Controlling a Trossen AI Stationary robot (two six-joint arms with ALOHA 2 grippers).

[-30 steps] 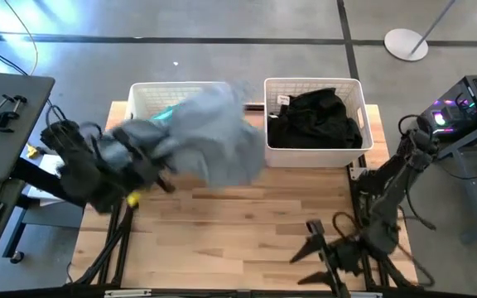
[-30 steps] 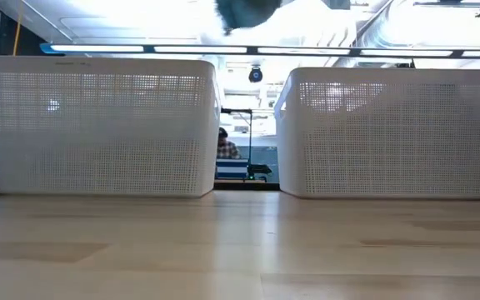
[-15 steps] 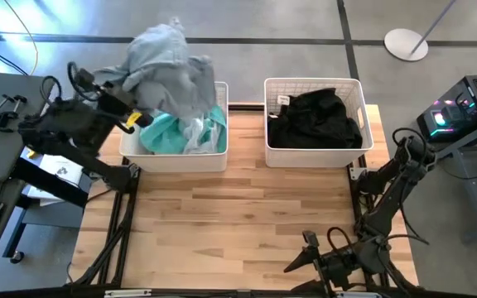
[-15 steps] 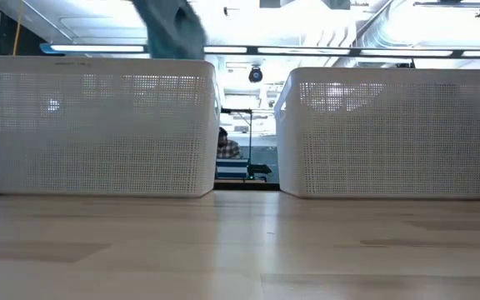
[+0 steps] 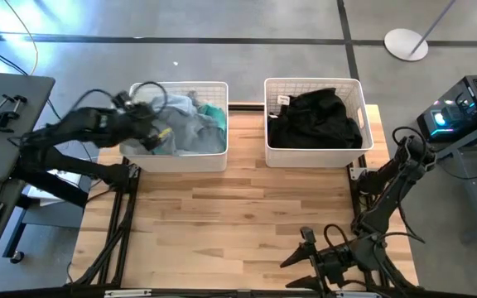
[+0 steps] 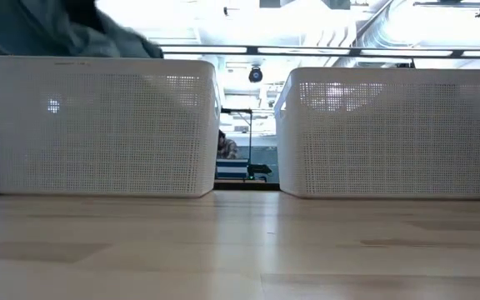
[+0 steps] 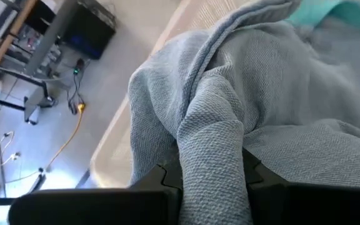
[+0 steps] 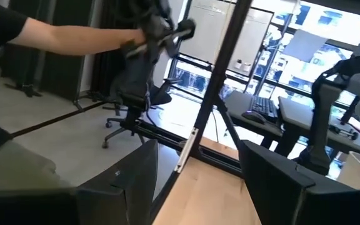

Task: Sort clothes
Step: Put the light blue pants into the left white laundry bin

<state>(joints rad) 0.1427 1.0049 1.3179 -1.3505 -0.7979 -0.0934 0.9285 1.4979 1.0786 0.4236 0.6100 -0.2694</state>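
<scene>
A light blue-grey garment [image 5: 187,128] lies bunched in the left white basket [image 5: 215,156], on top of a teal garment [image 5: 214,112]. My left gripper [image 5: 151,126] is over the basket's left part, shut on the grey garment [image 7: 242,94]. In the low view, grey cloth [image 6: 86,33] shows above the left basket's rim. Black clothes [image 5: 315,117] fill the right basket [image 5: 363,99]. My right gripper [image 5: 315,261] is open and empty at the table's near edge, right of the middle; its fingers [image 8: 280,181] stand wide apart. My left gripper pinches a bunched fold of the grey garment [image 7: 212,164] between its two fingers [image 7: 256,176]. The fold runs out from between the fingers, and the rest of the garment spreads into the left basket. How many layers the fold holds, I cannot tell.
The two baskets stand side by side at the table's far edge with a narrow gap between them. Bare wooden tabletop [image 5: 238,215] lies in front of them. A person's arm [image 8: 61,37] shows in the room beyond the table, in the right wrist view.
My left gripper has swung with the grey garment from in front of the left basket up over its far left corner, then down over its left part. The garment, first spread and hanging in the air, now lies bunched in the basket.
</scene>
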